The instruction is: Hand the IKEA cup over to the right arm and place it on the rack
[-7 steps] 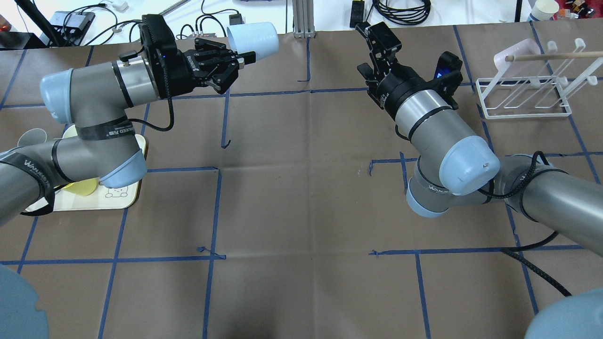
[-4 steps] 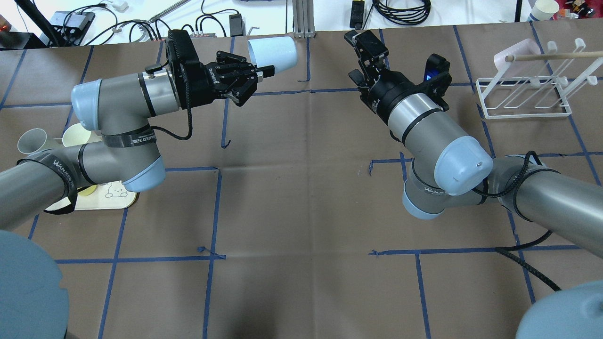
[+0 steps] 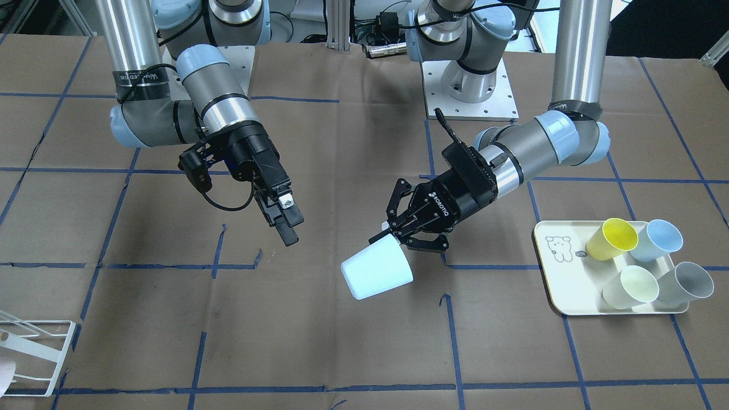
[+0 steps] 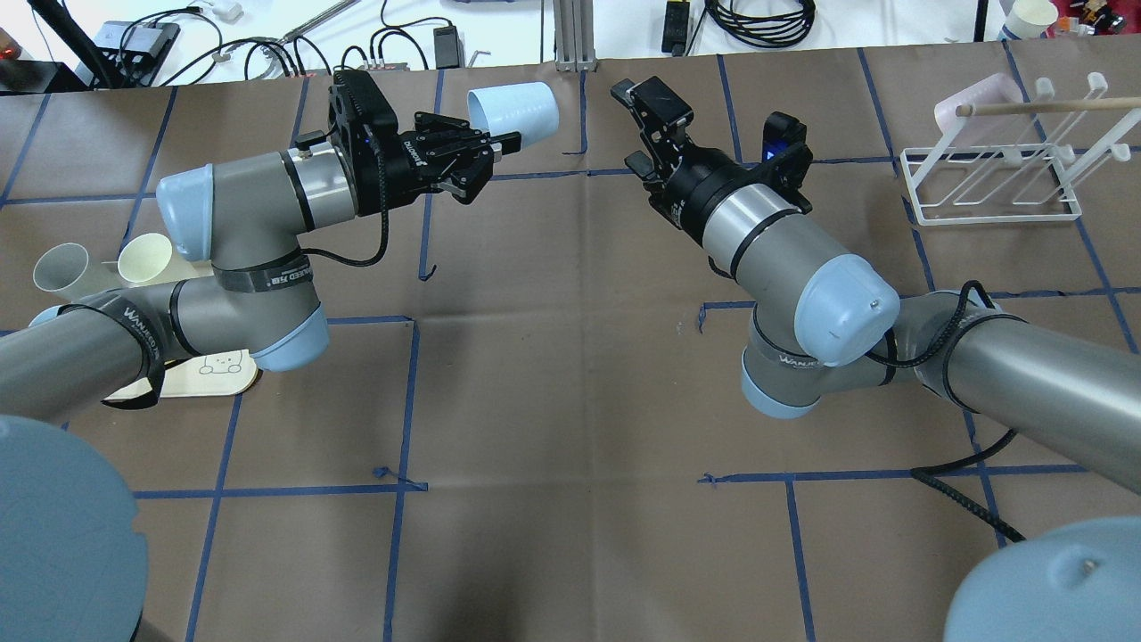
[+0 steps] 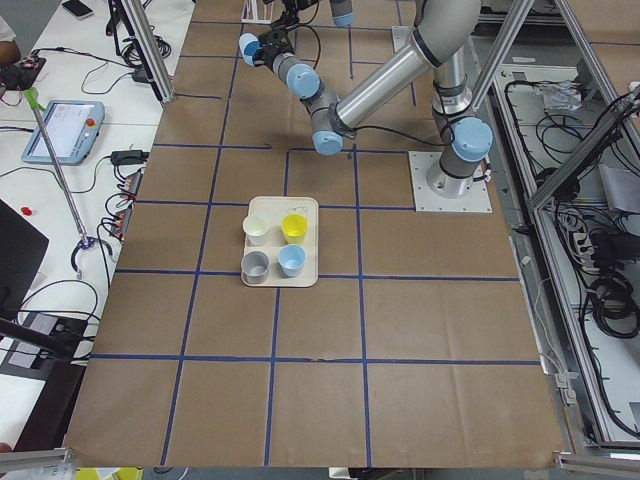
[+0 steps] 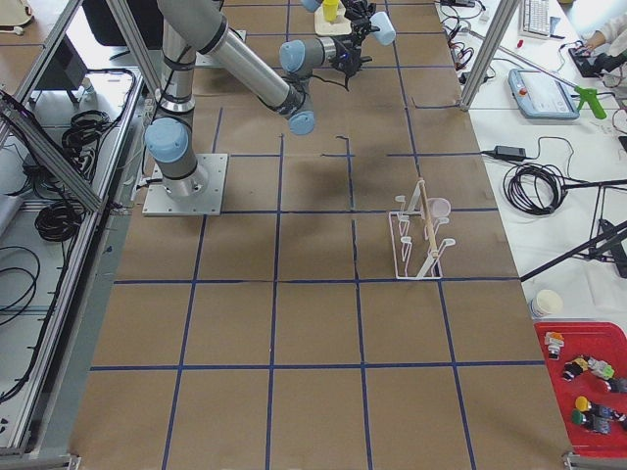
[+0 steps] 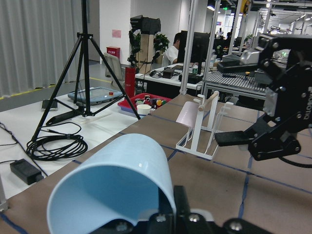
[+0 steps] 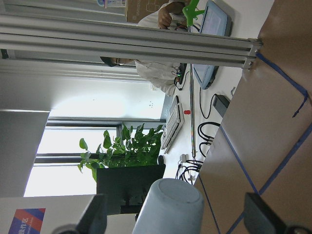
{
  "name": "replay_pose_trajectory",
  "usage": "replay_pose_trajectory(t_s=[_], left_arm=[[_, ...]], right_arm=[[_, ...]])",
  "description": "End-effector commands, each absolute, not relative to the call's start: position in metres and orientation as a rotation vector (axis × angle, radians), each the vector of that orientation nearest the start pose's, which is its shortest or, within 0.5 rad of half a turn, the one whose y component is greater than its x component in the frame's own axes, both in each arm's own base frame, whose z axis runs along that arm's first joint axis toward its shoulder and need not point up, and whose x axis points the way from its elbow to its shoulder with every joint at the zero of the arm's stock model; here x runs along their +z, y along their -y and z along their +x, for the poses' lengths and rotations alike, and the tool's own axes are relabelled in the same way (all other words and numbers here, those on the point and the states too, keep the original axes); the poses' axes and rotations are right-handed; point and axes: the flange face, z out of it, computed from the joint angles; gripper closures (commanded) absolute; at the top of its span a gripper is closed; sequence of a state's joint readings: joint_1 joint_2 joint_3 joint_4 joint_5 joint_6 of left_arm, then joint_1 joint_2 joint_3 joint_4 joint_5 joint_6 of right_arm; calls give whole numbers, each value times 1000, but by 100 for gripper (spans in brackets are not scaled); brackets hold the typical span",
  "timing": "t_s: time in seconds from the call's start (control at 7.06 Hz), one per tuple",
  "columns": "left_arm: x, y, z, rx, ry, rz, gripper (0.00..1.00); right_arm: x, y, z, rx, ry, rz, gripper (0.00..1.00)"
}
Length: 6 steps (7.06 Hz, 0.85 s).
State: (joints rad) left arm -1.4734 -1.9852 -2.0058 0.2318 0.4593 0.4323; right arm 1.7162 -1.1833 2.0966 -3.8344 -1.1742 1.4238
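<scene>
Seen from the front, the left gripper (image 3: 393,233) is clamping the pale blue cup (image 3: 376,274) by its rim, holding it sideways above the table. Overhead, the right gripper (image 4: 629,125) is facing the cup's base, close but apart, with jaws spread wide, and the rack (image 4: 989,214) is sitting well off to its right.

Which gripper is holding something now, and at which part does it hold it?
The left gripper holds the pale blue plastic cup at its open rim; the right gripper is open and empty.

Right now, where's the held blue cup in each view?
Front-facing: cup at centre.
Overhead: cup top, left of centre.
Exterior left: cup top, left of centre.
Exterior right: cup top, right of centre.
Left wrist: cup bottom left.
Right wrist: cup bottom centre.
Landmark: left pincer holding it.
</scene>
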Motion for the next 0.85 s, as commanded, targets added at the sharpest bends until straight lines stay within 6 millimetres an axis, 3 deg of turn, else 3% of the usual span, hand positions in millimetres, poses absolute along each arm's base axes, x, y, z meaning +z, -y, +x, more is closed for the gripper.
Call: replay_pose_trajectory(t_s=[0.0, 0.71], left_arm=[[295, 535, -190, 1314, 1783, -903, 100], [301, 528, -191, 1310, 1772, -845, 100]], right_arm=[[305, 491, 271, -744, -1651, 848, 0], [312, 502, 282, -766, -1633, 832, 0]])
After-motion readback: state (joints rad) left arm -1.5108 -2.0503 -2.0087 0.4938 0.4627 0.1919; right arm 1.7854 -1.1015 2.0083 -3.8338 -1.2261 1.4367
